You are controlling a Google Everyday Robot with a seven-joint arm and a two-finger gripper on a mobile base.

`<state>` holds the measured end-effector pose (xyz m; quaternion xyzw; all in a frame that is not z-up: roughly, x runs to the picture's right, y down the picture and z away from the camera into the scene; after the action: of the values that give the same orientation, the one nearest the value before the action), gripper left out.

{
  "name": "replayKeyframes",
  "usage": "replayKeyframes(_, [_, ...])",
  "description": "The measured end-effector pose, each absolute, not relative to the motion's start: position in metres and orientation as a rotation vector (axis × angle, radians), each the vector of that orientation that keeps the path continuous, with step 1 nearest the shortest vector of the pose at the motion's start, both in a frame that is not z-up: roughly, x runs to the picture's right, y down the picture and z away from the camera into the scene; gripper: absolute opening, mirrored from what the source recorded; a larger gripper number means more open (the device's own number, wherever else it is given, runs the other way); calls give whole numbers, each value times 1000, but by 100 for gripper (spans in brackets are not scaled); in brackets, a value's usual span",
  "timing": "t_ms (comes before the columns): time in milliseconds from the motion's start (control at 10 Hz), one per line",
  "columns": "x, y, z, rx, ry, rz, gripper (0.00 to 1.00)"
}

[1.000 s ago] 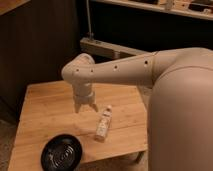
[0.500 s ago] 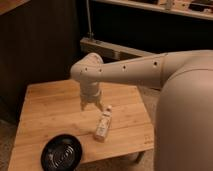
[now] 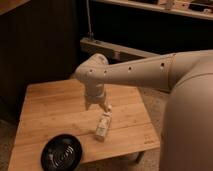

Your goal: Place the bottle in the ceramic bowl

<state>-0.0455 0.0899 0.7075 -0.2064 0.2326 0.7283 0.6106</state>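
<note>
— How is the bottle [image 3: 102,126] laid?
— Flat on the wooden table [image 3: 50,105], long axis run near-to-far, far end leaned right; the cap end cannot be told. The ceramic bowl [image 3: 61,152] is set apart, front left.
— And the gripper [image 3: 98,106]?
— Held well above the bottle's far end, fingers spread, nothing pinched. It has been shifted right since earlier; the bottle is unmoved

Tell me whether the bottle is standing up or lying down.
Lying down: the bottle rests on its side on the wooden table, outside the ceramic bowl. The hand hovers well above it.
</note>
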Motion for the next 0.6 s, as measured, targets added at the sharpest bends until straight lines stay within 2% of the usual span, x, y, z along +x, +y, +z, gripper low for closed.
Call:
replayKeyframes(300, [-32,98,711,-464,483,1713,65])
replayKeyframes(600, [-31,106,723,-536,519,1724,65])
